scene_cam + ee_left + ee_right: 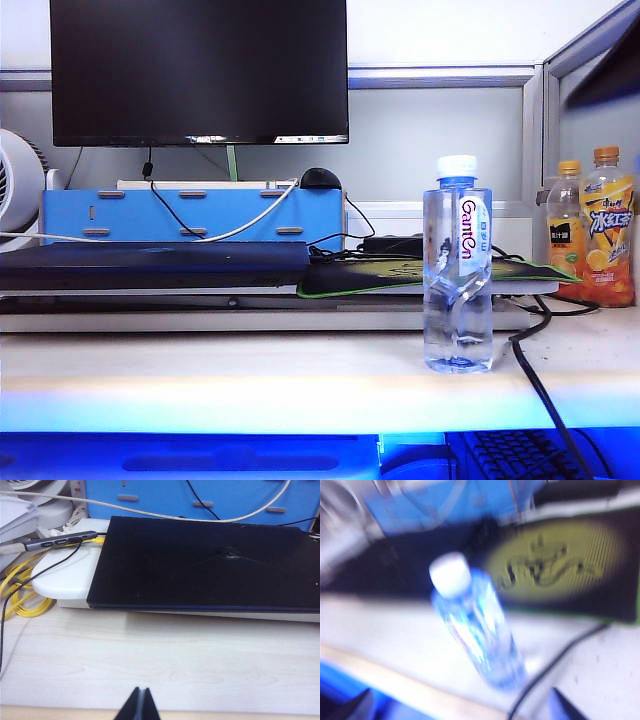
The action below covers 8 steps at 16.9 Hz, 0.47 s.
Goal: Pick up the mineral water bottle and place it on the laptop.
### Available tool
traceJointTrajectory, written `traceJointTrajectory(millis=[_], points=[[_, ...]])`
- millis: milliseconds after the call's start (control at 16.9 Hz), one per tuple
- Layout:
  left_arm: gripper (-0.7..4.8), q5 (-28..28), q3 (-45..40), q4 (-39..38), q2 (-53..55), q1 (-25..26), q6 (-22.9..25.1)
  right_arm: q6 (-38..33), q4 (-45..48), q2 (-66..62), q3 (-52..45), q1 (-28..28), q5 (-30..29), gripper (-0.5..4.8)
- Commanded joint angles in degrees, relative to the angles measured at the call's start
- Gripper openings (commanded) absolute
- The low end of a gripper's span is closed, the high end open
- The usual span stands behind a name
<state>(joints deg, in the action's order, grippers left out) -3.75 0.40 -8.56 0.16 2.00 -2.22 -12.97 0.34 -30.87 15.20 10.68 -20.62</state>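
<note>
The bottle (pixel 458 268) stands upright on the desk, right of the laptop (pixel 150 264). The right gripper (pixel 460 707), fingers wide apart, looks down at it and is nearer. The left gripper (pixel 139 705), fingers together, hangs before the laptop.

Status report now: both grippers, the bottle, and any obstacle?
Left gripper shut, low over the desk before the laptop. Right gripper open, to the right of the bottle. Bottle upright, untouched. Black cable beside it.

monitor (pixel 198 70), blue stand (pixel 190 212), juice bottles (pixel 592 228)
</note>
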Motion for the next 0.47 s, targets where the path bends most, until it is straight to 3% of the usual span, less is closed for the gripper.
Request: traceJointTrajectory(millis=[59, 237, 474], points=[[-0.02, -0.13, 0.00, -0.09, -0.11, 0.02, 0.07, 5.95, 5.22, -8.22, 0.24, 10.05, 12.33, 4.79], [-0.02, -0.11, 0.00, -0.11, -0.11, 0.02, 0.07, 7.06, 14.93, -18.25, 1.42, 15.50, 21.00, 4.79], [-0.02, -0.11, 0.00, -0.09, -0.11, 0.02, 0.09, 9.77, 20.59, -29.55, 4.92, 15.50, 20.92, 4.79]])
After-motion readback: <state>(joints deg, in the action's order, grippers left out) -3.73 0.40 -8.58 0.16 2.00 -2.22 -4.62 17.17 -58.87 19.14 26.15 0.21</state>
